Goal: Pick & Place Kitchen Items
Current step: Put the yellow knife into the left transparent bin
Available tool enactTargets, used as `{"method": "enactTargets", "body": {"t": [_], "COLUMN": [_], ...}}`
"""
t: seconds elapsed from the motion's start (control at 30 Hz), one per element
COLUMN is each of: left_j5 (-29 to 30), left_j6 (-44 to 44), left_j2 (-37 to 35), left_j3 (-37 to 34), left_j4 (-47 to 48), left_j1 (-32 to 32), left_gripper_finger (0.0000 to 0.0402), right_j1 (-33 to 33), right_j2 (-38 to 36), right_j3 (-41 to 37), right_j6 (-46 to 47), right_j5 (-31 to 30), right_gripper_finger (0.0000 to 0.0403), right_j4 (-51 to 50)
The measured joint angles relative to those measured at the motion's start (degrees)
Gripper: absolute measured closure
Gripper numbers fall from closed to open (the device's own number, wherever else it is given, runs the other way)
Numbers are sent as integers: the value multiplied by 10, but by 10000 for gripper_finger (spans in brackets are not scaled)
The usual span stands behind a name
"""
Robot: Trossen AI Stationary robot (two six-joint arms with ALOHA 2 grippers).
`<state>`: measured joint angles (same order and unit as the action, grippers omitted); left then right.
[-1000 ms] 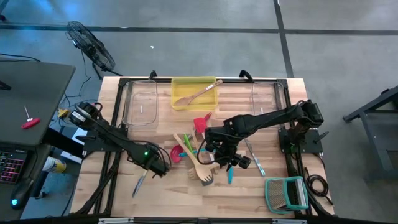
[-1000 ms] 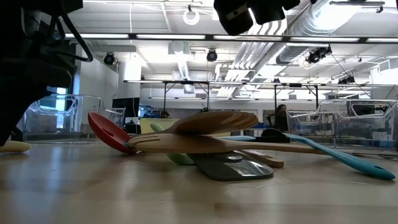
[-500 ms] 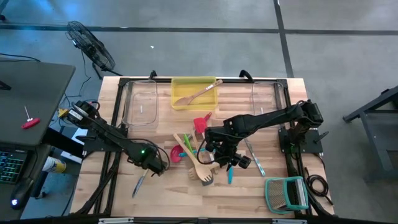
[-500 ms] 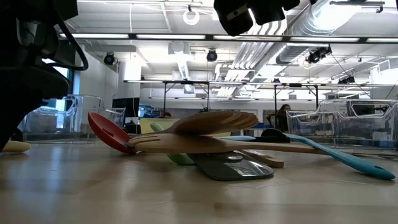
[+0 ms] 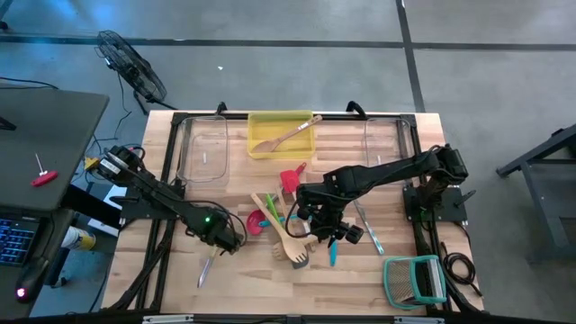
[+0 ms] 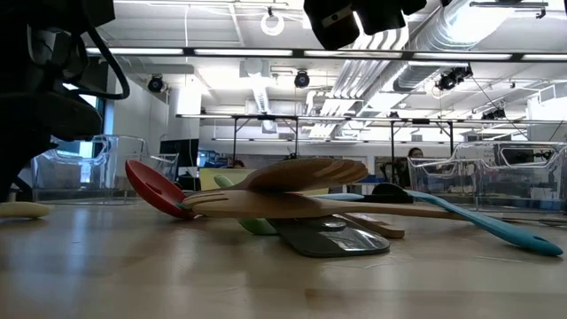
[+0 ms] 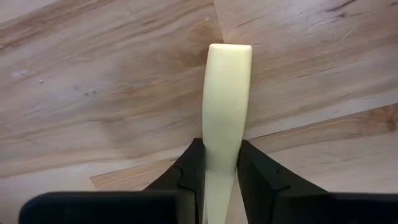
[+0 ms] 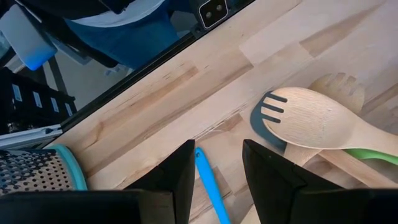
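A knife with a pale yellow handle [image 7: 227,93] lies on the table near the left front; its blade [image 5: 204,270] sticks out toward the near edge. My left gripper [image 5: 225,238] points down over the handle and is shut on it. My right gripper [image 5: 328,236] hangs open above a pile of utensils at mid-table: a wooden slotted spoon [image 5: 292,247], a red spatula [image 5: 292,177], a red ladle [image 5: 256,223] and a blue spatula [image 8: 211,186]. Nothing is between its fingers [image 8: 180,174]. My left gripper pinches the knife's yellow handle [image 7: 221,155] between its two fingers, back from the handle's free end [image 7: 229,53]. The fingers come from above, pointing down, and lie across the handle. The knife rests flat on the table, its handle end [image 6: 22,210] on the wood.
A yellow tray [image 5: 256,148] with a wooden spoon [image 5: 286,135] stands at the far middle, clear bins [image 5: 205,153] [image 5: 389,139] on either side of it. A teal-framed rack [image 5: 414,279] sits at the near right corner. A metal knife [image 5: 369,229] lies right of the pile.
My left gripper has sunk a little onto the yellow-handled knife. The knife has shifted slightly on the table, and its handle end now lies flatter in the low view. My right gripper has kept still.
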<state>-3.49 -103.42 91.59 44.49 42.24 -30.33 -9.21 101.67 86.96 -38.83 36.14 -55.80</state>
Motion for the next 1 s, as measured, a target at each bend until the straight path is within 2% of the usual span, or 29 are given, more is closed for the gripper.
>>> {"method": "enactTargets", "body": {"t": [0.3, 0.5, 0.7, 0.9, 1.0], "left_j5": [0, -17, -47, 1, 49], "left_j6": [2, 25, 43, 42, 42], "left_j2": [4, 10, 9, 8, 8], "left_j3": [3, 58, 146, 263, 330], "left_j4": [-3, 46, 111, 241, 324], "left_j1": [0, 0, -2, -12, -13], "left_gripper_finger": [341, 341, 341, 341, 341], "right_j1": [0, 0, -2, -2, -2], "right_j2": [0, 0, 0, 0, -3], "right_j3": [-3, -5, -5, -5, -5], "right_j6": [0, -2, -35, -52, -98], "right_j5": [0, -2, 30, 73, 132], "right_gripper_finger": [276, 276, 277, 297, 312], "right_j4": [0, 2, 4, -3, -26]}}
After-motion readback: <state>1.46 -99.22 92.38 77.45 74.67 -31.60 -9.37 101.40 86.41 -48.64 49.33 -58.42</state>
